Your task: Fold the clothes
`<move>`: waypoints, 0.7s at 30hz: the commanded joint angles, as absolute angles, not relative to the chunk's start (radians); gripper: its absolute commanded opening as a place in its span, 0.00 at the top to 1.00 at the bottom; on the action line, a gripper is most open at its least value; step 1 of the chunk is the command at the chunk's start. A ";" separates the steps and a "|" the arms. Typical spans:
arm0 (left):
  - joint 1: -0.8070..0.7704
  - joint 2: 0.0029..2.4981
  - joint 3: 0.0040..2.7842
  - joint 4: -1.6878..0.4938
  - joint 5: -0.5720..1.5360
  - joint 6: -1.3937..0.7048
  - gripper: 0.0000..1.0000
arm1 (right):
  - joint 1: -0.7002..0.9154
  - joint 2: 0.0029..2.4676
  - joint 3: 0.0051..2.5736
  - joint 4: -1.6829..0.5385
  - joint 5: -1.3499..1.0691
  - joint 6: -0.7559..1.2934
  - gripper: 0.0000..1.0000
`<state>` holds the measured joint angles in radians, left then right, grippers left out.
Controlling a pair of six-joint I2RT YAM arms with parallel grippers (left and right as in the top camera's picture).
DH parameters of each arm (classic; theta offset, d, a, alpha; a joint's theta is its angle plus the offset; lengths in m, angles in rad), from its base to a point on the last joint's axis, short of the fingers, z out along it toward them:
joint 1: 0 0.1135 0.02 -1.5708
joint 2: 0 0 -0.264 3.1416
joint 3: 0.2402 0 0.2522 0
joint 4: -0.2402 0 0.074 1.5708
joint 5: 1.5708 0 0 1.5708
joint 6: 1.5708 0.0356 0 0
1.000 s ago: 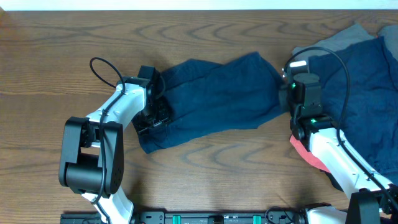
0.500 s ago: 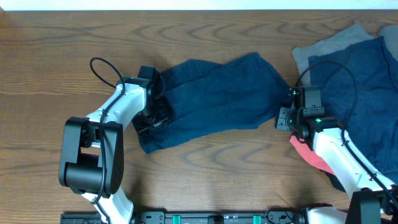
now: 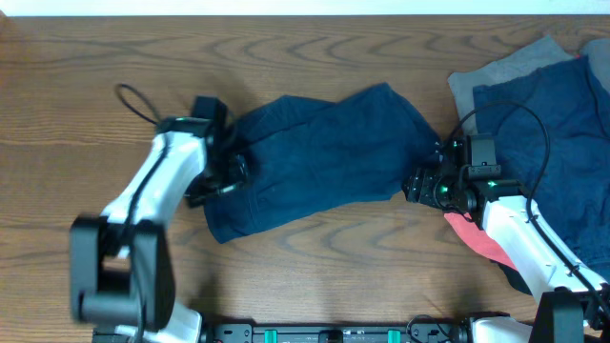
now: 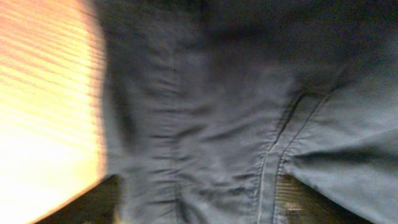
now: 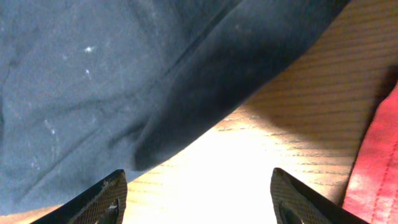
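The dark navy shorts [image 3: 315, 157] lie spread and wrinkled on the middle of the table, slanting from lower left to upper right. My left gripper [image 3: 229, 171] is at their left end. In the blurred left wrist view its fingers [image 4: 305, 202] stand wide apart, open, with the navy cloth [image 4: 211, 106] lying between them. My right gripper [image 3: 419, 183] is by the shorts' lower right corner. It is open [image 5: 202, 199] over bare wood, and the shorts' edge [image 5: 124, 81] lies just ahead of it.
A pile of other clothes sits at the right: a grey piece [image 3: 505, 67], a large navy piece [image 3: 562, 143] and a red piece [image 3: 481, 238] partly under my right arm. That red cloth [image 5: 373, 162] lies beside the right finger. The table's far edge [image 3: 305, 13] runs along the top.
My left arm has swung left and its jaws have widened. My right gripper has come off the shorts' right corner, moved toward the front and opened wider. The shorts barely shifted.
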<state>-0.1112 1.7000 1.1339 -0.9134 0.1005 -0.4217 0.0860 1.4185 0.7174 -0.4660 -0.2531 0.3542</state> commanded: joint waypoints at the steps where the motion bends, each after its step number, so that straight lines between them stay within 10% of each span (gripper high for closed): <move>1: -0.060 1.604 1.162 -0.913 0.026 -0.400 0.02 | 0.079 1.414 0.720 -0.469 -0.273 0.335 0.28; 21: 0.010 1.765 1.116 -0.734 0.128 -0.315 0.05 | 0.079 1.414 0.720 -0.484 -0.273 0.335 0.27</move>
